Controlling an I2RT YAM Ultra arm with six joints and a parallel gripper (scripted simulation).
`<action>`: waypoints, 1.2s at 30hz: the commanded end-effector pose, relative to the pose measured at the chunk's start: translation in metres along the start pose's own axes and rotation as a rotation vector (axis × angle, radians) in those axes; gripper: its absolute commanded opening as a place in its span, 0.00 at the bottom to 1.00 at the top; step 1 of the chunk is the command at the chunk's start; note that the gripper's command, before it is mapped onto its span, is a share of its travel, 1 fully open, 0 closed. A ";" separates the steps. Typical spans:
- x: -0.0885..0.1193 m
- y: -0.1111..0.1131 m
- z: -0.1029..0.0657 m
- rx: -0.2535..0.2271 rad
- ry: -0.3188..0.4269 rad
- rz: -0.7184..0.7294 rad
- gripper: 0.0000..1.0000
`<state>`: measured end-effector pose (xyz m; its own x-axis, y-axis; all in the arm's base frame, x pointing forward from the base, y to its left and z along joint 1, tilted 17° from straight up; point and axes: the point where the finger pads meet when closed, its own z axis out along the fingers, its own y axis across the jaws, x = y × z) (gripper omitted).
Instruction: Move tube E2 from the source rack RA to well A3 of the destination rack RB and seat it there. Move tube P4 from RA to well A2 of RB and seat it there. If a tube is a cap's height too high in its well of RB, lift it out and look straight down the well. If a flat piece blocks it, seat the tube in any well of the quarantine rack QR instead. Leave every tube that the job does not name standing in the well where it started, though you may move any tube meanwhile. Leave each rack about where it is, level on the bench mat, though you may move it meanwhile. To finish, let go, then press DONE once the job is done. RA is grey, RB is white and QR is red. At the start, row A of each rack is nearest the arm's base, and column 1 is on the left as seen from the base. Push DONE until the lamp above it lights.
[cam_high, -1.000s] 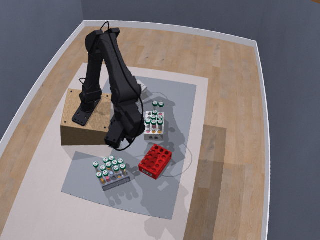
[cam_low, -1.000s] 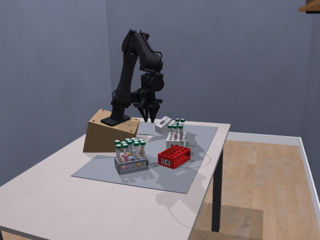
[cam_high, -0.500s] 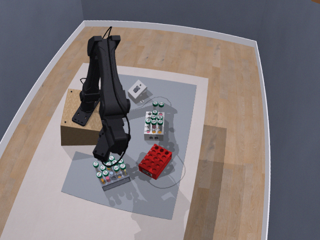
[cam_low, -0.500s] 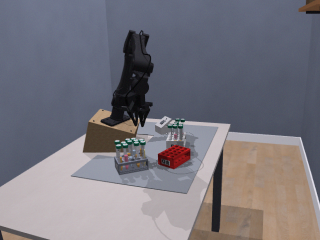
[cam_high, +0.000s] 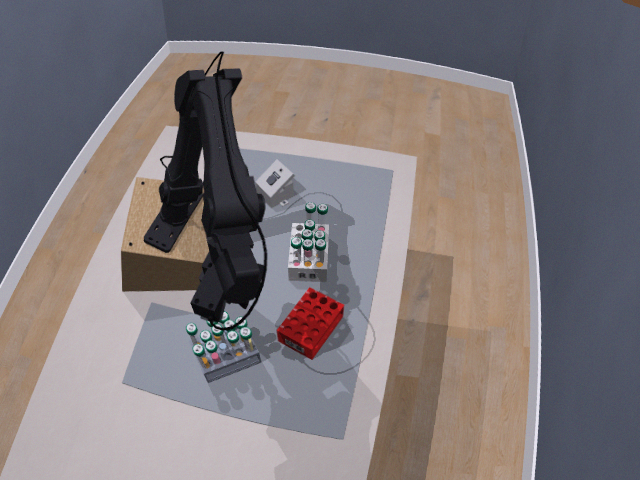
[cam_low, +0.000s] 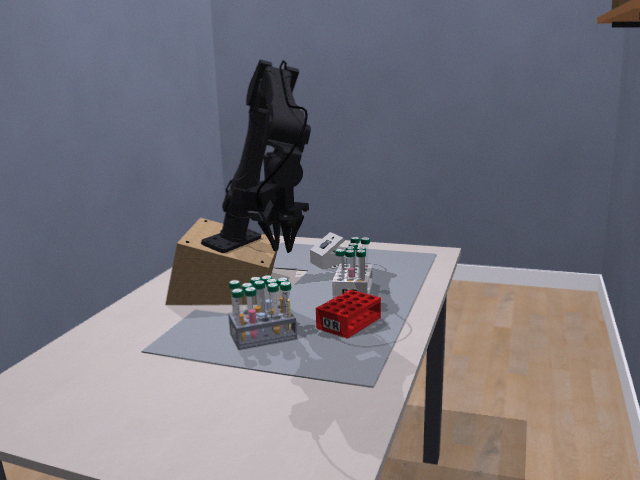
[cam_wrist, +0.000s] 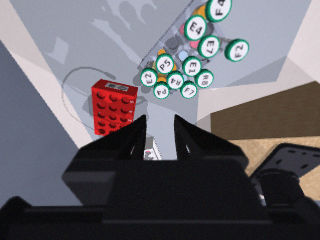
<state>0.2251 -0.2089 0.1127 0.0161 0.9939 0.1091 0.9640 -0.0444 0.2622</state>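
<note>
The grey rack RA (cam_high: 232, 364) (cam_low: 263, 333) stands at the front left of the mat, full of green-capped tubes. In the wrist view, tube E2 (cam_wrist: 148, 77) and tube P4 (cam_wrist: 161, 90) stand side by side in RA at the end nearest the red rack. My gripper (cam_low: 281, 241) (cam_wrist: 160, 119) hangs high above the base-side edge of RA. Its fingers are apart with nothing between them. The white rack RB (cam_high: 308, 274) (cam_low: 351, 287) stands further back with several tubes in it.
The red rack QR (cam_high: 310, 323) (cam_low: 348, 313) (cam_wrist: 114, 107) stands empty between RA and RB. The white DONE box (cam_high: 276, 183) (cam_low: 325, 248) sits behind RB. The wooden base block (cam_high: 149, 258) (cam_low: 206, 268) stands to the left. The shadow of my arm's cable loops over the mat near QR.
</note>
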 end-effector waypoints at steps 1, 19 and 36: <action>0.004 0.001 0.001 -0.015 -0.014 -0.004 0.30; 0.003 -0.004 0.044 0.014 0.006 0.006 0.30; -0.003 0.001 0.056 -0.006 -0.019 0.003 0.30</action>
<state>0.2390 -0.2011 0.0594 0.0175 0.9934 0.1132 0.9631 -0.0471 0.2650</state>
